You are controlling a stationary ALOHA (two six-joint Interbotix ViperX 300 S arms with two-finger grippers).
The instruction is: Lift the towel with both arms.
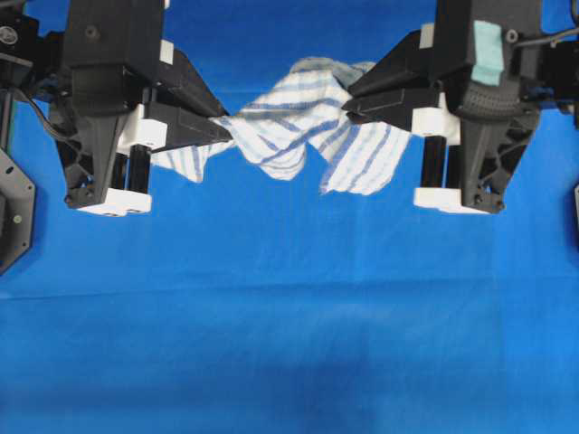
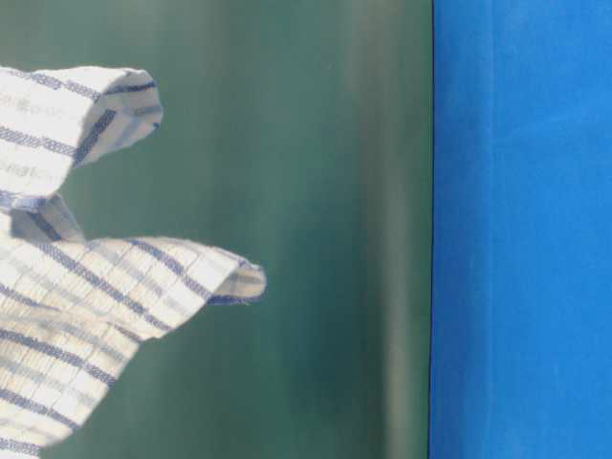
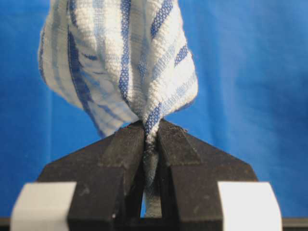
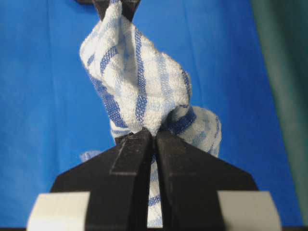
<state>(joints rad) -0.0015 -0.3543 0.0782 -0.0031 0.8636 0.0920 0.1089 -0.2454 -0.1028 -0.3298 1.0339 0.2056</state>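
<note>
The white towel (image 1: 298,122) with blue and grey stripes hangs stretched between my two grippers, high above the blue table cover. My left gripper (image 1: 226,127) is shut on the towel's left end; its wrist view shows the cloth (image 3: 130,62) pinched between the black fingers (image 3: 125,149). On the other side, my right gripper (image 1: 348,98) is shut on the right end, where bunched fabric (image 4: 139,82) rises from its closed tips (image 4: 155,134). Loose corners of the towel (image 2: 86,296) droop in the table-level view.
The blue table cover (image 1: 289,325) spreads under both arms. Black arm bases (image 1: 14,208) stand at the left and right edges. A dark green wall (image 2: 325,229) fills the background of the table-level view.
</note>
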